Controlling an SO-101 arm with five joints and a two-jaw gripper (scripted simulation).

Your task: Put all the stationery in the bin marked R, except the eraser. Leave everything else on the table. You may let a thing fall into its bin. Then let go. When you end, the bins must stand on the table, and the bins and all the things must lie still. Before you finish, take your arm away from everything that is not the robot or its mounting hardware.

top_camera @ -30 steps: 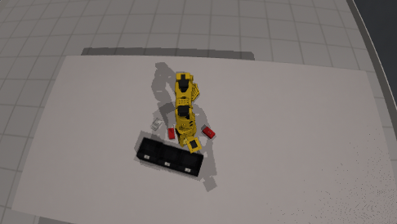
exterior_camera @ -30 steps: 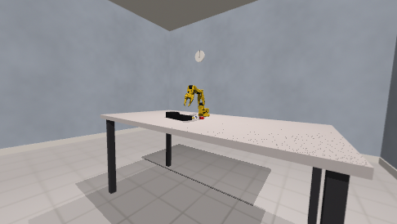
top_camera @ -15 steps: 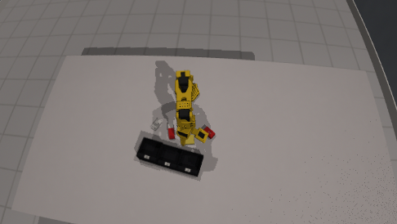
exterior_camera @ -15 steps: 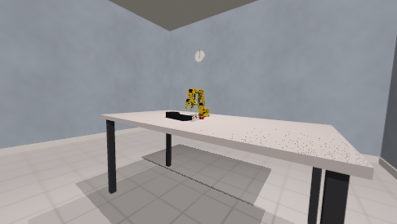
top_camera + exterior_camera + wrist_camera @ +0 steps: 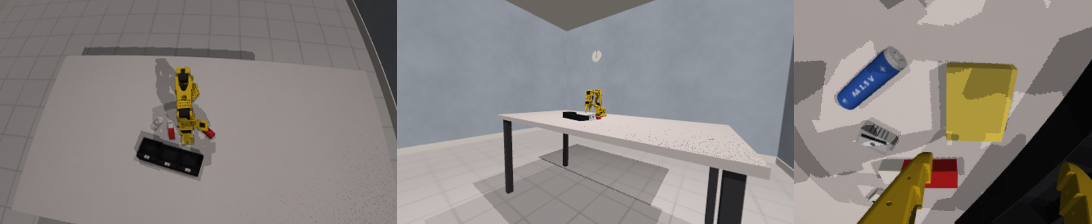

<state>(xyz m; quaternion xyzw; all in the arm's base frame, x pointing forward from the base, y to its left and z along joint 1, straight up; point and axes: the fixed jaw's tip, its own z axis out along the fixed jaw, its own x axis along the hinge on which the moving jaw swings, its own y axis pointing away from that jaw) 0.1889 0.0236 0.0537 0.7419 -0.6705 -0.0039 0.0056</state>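
Between the partly open, empty fingers and battery [image 5: 871, 78] lies, apparently, the sharpener [image 5: 877, 136].

Over the last second, your arm [image 5: 184, 91] [image 5: 599, 98] has folded back toward its base, its upper link now standing more upright. You've brought the gripper [image 5: 187, 136] [image 5: 587, 110] [image 5: 998, 162] lower, and it points more steeply down. From above, the square yellow wrist part [image 5: 202, 125] has swung from the bins' edge [image 5: 200, 163] to the red object [image 5: 210, 133], covering one end. The arm's shadow has pulled in.
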